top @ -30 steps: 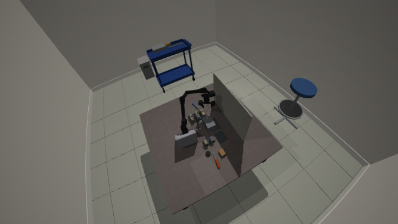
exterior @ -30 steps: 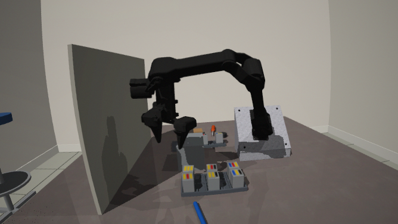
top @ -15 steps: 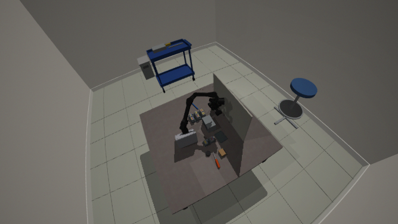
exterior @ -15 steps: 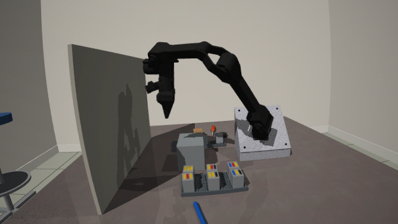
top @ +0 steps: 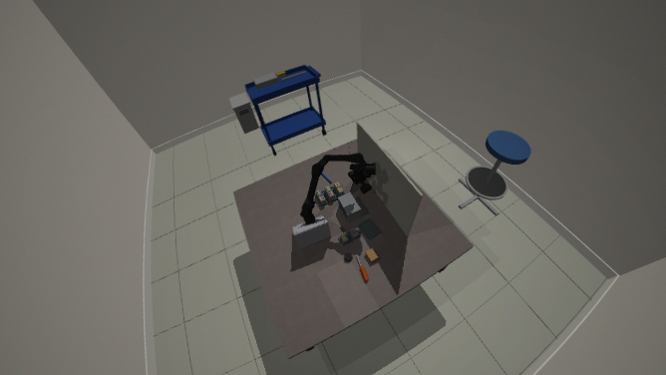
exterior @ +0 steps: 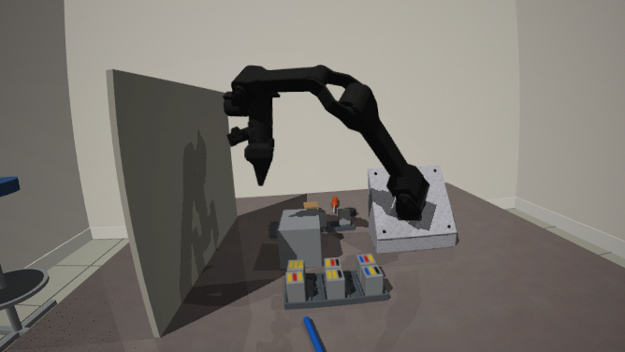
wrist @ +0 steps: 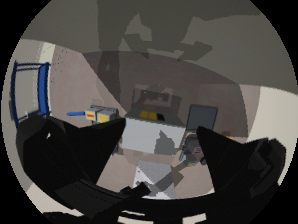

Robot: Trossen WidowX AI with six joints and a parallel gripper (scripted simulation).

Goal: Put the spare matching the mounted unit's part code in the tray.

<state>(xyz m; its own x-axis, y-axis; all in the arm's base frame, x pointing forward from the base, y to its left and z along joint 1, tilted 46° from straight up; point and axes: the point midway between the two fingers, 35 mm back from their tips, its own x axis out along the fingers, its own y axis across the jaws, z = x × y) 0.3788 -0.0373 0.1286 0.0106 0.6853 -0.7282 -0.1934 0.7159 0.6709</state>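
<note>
From the top view we see the black six-joint arm (top: 319, 175) reaching over the brown table top (top: 299, 309), its black parallel-jaw gripper (top: 365, 187) between the upright grey panel (top: 394, 199) and the plain grey mounted box (top: 347, 203); the small grey spare blocks with coloured stripes (top: 329, 191) sit in a row beside that box, and a dark flat tray (top: 371, 228) lies near it on the other side.

In the exterior view the gripper (exterior: 260, 180) hangs high, pointing down, just beside the panel (exterior: 178, 187) and above the mounted box (exterior: 299, 238); the spares (exterior: 334, 278) stand upright in a dark slotted rack (exterior: 334, 296), well below it; their stripe pairs differ, red, yellow and blue.

The wrist view shows both fingers spread wide with nothing between them; below lies the mounted box (wrist: 149, 137), its code too blurred to read.

We judge the spares small, rigid and light, with smooth flat sides; gripping across two opposite side faces, near the top, should suit; neighbours stand close, so the fingers must slip between them.
</note>
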